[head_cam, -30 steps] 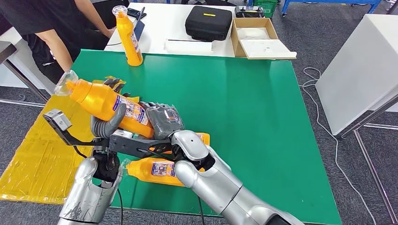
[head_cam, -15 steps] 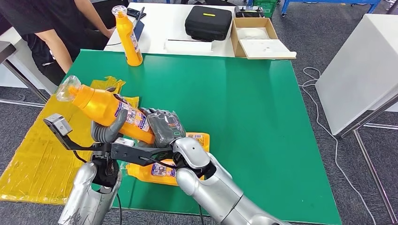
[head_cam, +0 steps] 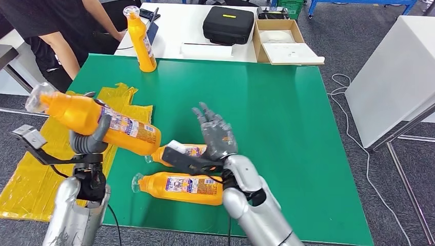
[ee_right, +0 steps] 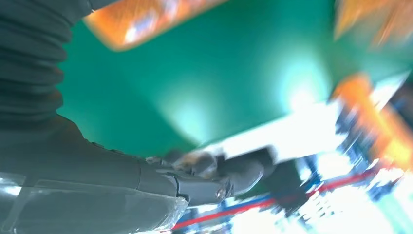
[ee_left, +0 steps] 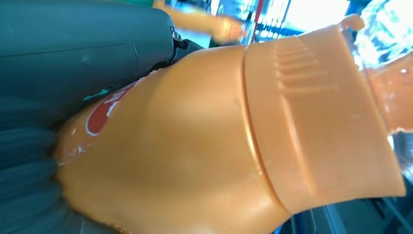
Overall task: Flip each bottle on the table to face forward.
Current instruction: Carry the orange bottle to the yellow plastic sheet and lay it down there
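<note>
My left hand [head_cam: 91, 139] grips an orange bottle [head_cam: 97, 122] with a clear cap, held tilted above the table's left edge; up close its orange collar [ee_left: 311, 122] and body show, with my left hand [ee_left: 73, 53] behind them. My right hand [head_cam: 215, 134] is raised above the green table [head_cam: 267, 118], fingers spread, holding nothing; its fingers [ee_right: 209, 178] appear blurred in the right wrist view. Two more orange bottles lie on the table near the front: one [head_cam: 179, 187] on its side, another [head_cam: 177, 152] just behind it. A fourth bottle [head_cam: 140, 40] stands upright at the far left.
A yellow plastic sheet [head_cam: 36, 174] lies on the table's left side. A person [head_cam: 56, 31] stands at the far left corner. Behind the green table, a white table carries a black case [head_cam: 228, 23] and an open cardboard box [head_cam: 282, 41].
My right hand let go of the held bottle and swung right, fingers spreading. My left hand carried the bottle leftward and lower in tilt. The two lying bottles came more into sight.
</note>
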